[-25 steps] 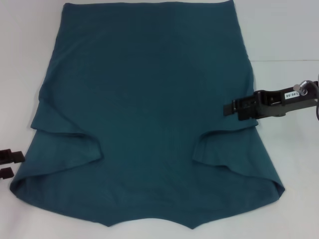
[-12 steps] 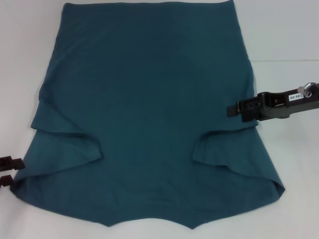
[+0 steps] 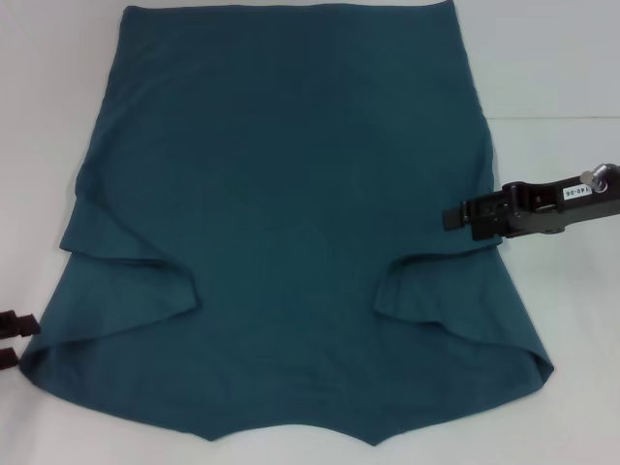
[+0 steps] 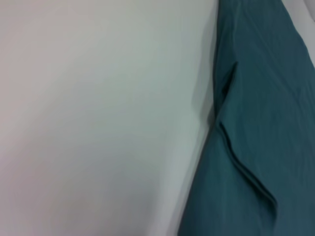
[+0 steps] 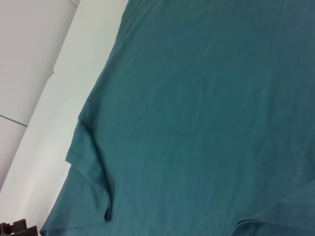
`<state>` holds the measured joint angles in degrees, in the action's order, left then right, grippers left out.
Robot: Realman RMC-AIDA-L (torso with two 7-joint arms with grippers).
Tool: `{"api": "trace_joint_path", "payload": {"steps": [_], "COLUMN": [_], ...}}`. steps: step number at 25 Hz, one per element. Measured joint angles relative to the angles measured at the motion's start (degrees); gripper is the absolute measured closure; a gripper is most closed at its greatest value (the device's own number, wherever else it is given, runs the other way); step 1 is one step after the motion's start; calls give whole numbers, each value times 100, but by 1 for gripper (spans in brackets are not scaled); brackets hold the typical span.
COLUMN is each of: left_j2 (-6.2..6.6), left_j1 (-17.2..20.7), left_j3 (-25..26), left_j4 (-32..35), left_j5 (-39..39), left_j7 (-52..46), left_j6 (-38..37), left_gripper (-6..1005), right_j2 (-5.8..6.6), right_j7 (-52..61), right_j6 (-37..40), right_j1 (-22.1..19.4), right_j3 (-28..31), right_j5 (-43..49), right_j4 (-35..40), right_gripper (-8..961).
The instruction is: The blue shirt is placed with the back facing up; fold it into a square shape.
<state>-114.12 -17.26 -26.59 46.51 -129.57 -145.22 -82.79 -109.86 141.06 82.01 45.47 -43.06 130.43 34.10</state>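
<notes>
Right tool [image 3: 451, 217] at blue shirt [image 3: 291, 213] right edge, staged for side fold, grip state unclear; left tool [image 3: 17, 341] lower left, also unclear.

Bare white bench [image 3: 562, 87] ran down both sides of the blue shirt [image 3: 291, 213], only the right gripper [image 3: 451, 217] overhanging its edge.

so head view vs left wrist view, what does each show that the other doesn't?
Head view only: the whole blue shirt spread flat with both sleeves folded in, the right gripper at the shirt's right edge above the right sleeve, and the left gripper at the frame's left edge beside the lower left corner of the shirt.

Left wrist view only: a close look at the folded left sleeve edge, with no gripper in view.

Both: the shirt lying on the white table.
</notes>
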Motion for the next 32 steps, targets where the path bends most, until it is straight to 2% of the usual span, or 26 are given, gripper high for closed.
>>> {"api": "trace_joint_path", "payload": {"steps": [13,18,32], "left_j2": [-41,-95,-119], "left_j1": [-77,-209,-571], "left_j3": [-25,-57,-129], "left_j4": [-221,-307,-535], "left_j5": [-130,-131,-180], "left_j7": [26,43,39], "left_j6": [31,16,113], "left_gripper": [372,372,373], "right_j2": [0,0,18], "right_j7": [0,0,-37], "right_j6": [-1,-1,6], "right_j1": [-12,-28,-100], "right_j3": [9,9,33], "right_j5": [0,0,-10], "right_j4": [0,0,0], "right_gripper": [273,273,273]}}
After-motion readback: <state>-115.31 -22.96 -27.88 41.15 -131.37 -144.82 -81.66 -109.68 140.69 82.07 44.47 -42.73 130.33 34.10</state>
